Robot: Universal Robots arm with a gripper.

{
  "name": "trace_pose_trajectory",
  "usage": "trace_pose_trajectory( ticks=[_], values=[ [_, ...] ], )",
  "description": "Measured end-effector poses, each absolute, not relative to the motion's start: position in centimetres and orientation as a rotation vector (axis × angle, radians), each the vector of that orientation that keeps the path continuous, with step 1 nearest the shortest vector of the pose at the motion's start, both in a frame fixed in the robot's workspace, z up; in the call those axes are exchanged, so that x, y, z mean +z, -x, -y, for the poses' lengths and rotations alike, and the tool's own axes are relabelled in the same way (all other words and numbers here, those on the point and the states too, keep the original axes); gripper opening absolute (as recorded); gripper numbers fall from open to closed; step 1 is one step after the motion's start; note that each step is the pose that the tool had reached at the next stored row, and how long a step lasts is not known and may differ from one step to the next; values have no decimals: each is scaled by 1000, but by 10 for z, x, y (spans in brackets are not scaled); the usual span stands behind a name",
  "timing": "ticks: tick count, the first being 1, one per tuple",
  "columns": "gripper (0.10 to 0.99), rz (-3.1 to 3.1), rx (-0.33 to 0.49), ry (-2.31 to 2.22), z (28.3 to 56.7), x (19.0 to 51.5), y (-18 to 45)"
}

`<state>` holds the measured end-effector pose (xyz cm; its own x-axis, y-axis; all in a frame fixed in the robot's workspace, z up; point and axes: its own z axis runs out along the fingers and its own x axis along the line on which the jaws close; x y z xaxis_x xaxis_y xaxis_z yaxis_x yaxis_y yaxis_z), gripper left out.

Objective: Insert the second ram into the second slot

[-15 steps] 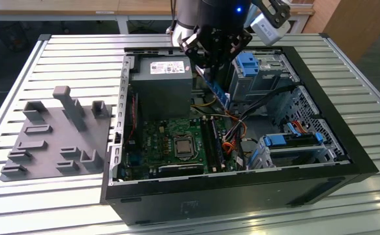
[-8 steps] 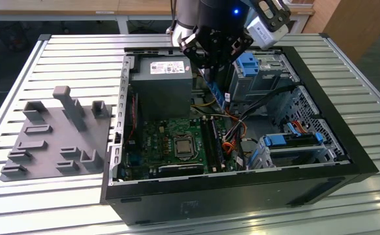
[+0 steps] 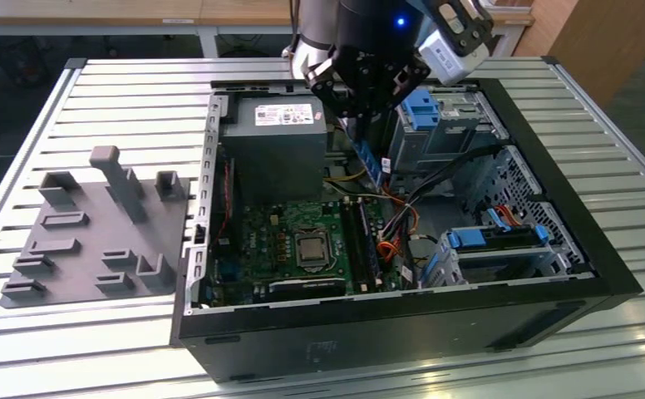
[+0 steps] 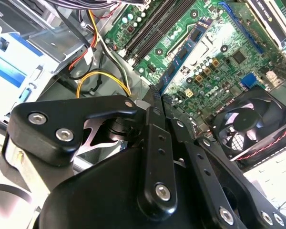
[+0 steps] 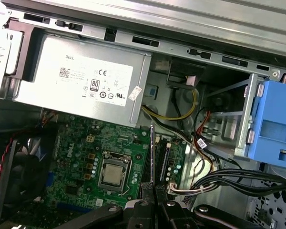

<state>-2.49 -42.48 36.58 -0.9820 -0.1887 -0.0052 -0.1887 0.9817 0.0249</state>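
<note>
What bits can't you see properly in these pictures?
The arm: cut off by the top edge of the exterior view.
The second ram: seen edge-on in the first wrist view, so its flat faces are hidden.
The spot where the hand pinches the second ram: covered by the hand's own black body in the second wrist view.
The fan: partly behind the hand in the second wrist view.

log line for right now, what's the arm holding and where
end effector: shut on second ram | position: held above motherboard | insertion: not yet done
</note>
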Motion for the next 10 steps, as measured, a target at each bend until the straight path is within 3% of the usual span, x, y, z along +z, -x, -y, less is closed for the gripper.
trace_pose_trajectory(
  ticks=[10],
  values=[
    [129,-3133,12,204,425,364,25]
  ],
)
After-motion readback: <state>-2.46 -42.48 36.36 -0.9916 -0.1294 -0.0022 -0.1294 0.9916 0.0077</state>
